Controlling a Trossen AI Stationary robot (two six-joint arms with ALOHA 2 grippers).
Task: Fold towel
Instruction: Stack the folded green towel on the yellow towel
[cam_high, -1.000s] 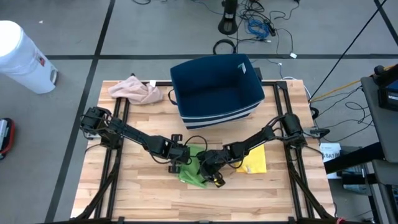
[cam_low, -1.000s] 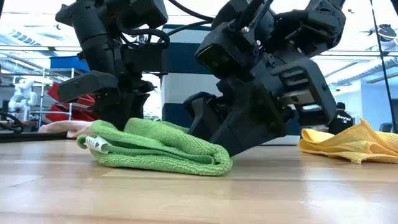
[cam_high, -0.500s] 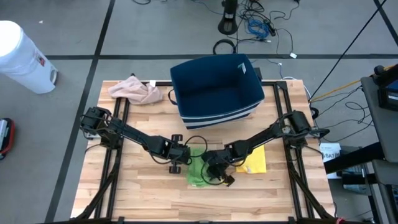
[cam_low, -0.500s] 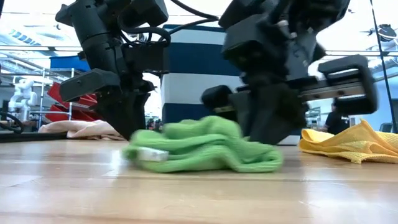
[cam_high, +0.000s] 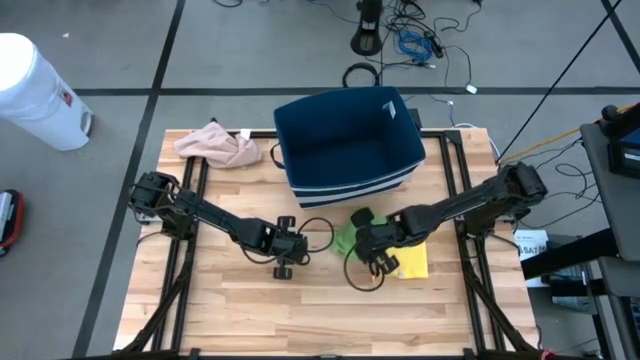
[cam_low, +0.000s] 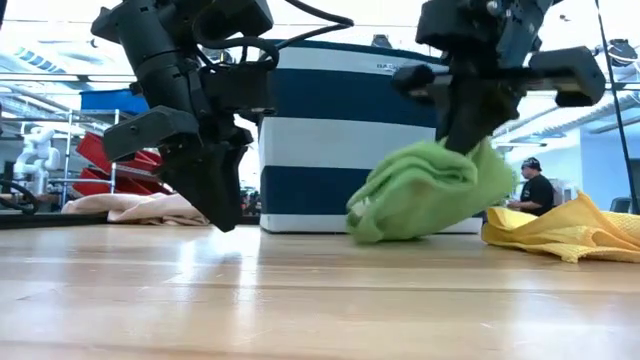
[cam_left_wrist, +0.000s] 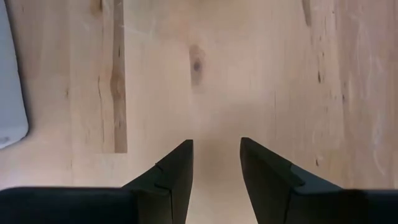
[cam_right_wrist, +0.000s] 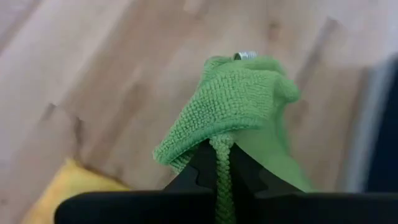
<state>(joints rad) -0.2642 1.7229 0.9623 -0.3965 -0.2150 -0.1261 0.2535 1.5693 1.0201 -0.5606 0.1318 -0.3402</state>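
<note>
So the right tool has its fingers pinched tight on the green towel. In the low view the towel hangs in a bunched lump straight below the tool, right of center in the frame, and its lowest fold looks lifted off the table or at most just grazing it, can't tell which. The right wrist view shows it best: a thin ridge of green terry is squeezed between the two dark fingers at the bottom of the frame, and the rest of the cloth balloons out past the tips.

From above, the towel sits a bit right of the frame's center, just below the blue bin, with the right tool sitting partly over it on its right side. The yellow cloth is just beside that tool, to the lower right.

The left tool is left of center in the high view, apart from the towel and holding nothing. Its fingers stand partly apart, with a narrow gap and only bare wood showing between them in the left wrist view.

A pink cloth lies crumpled at the upper left of the table.
</note>
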